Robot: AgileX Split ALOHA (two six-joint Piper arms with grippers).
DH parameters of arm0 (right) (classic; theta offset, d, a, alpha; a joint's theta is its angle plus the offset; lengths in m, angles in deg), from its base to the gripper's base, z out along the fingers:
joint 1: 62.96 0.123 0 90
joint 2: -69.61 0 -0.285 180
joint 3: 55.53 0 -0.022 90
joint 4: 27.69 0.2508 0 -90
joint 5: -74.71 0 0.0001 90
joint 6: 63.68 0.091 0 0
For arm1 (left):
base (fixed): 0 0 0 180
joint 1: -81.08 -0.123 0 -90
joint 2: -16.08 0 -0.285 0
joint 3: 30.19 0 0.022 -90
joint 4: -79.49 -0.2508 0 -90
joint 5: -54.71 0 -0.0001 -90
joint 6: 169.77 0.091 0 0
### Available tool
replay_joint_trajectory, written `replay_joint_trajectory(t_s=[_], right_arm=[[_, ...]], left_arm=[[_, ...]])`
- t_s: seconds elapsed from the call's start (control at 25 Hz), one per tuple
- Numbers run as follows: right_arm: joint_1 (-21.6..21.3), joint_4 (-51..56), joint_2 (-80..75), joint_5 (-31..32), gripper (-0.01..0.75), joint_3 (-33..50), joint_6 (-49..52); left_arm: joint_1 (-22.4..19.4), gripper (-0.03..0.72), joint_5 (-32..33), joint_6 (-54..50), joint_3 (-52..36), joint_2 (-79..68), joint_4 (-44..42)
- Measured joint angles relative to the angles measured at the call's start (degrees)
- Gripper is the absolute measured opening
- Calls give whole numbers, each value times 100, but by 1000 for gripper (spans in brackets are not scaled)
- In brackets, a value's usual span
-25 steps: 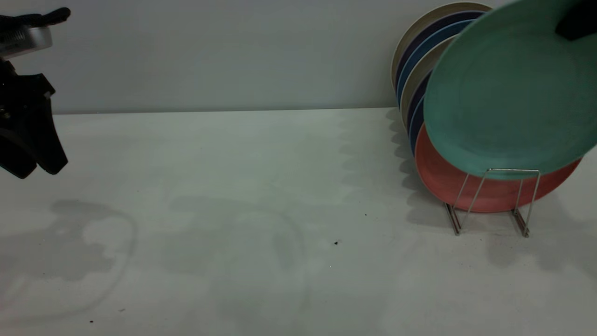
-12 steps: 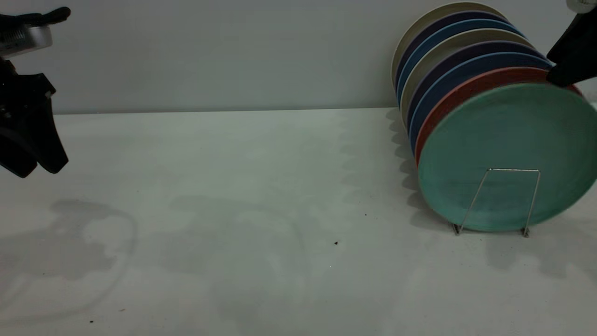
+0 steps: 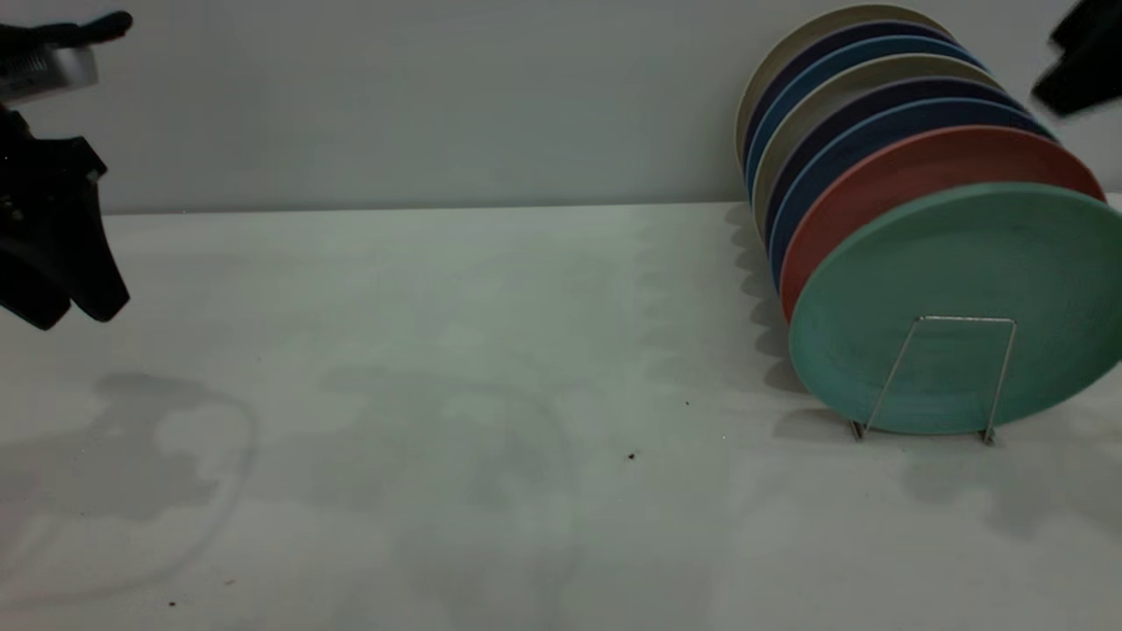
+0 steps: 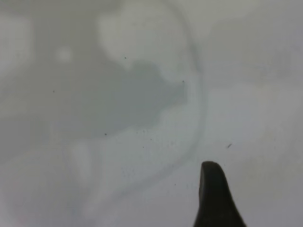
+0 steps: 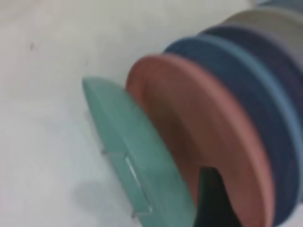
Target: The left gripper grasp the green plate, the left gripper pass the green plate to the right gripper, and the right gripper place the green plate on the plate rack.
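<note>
The green plate (image 3: 955,298) stands on edge at the front of the plate rack (image 3: 964,319), leaning against the front wire loop. It also shows in the right wrist view (image 5: 137,151), in front of the salmon-pink plate (image 5: 208,132). My right gripper (image 3: 1078,74) is up at the top right, above and behind the plates, apart from the green plate, open and empty. One of its fingers (image 5: 213,198) shows over the plates. My left gripper (image 3: 70,317) hangs at the far left above the table, open and empty. One finger (image 4: 213,198) shows over bare table.
Behind the green plate the rack holds the salmon-pink plate (image 3: 912,166), then several blue, dark and beige plates (image 3: 841,79) up to the back wall. The white table (image 3: 491,350) spreads to the left of the rack, with small dark specks (image 3: 631,456).
The green plate came down from the air in front of the stack into the rack's front slot. My right gripper let go of its rim and rose up and away. The left gripper stayed put.
</note>
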Motion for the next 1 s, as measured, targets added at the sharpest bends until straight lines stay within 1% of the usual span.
replay_joint_trajectory(t_s=[0.08,0.16,0.2,0.28,0.36,0.44,0.56,0.68,0.76,0.84,0.92,1.0], right_arm=[[0,0,313,55,468,0,482],[0,5,592,170,469,0,1361],[0,0,739,260,470,0,2029],[0,-110,967,546,469,0,3687],[0,-528,1126,1051,469,0,5180],[0,-1138,1186,1660,469,0,6264],[0,-2104,1199,2585,469,0,6930],[0,-2864,1428,3263,469,0,7395],[-4,-3181,1733,3468,469,0,7607],[-4,-3391,2142,3536,469,0,7778],[-4,-3476,2668,3565,469,0,7888],[-4,-3429,3191,3593,469,8,7944]], left_arm=[[0,471,-17,-6,0,0,-2],[0,471,-30,-1,0,0,-101],[0,471,-37,-1,0,0,-216],[0,471,-18,-91,0,8,-696],[0,471,77,-481,0,66,-1305],[0,471,236,-1017,0,205,-1968],[0,471,501,-1732,0,599,-2586],[0,471,871,-1991,0,1239,-2658],[0,471,1183,-2038,0,1733,-2595],[0,471,1535,-2038,-6,2319,-2399],[0,471,1690,-1926,-111,2922,-2108],[0,471,1722,-1697,-428,3662,-1698]])
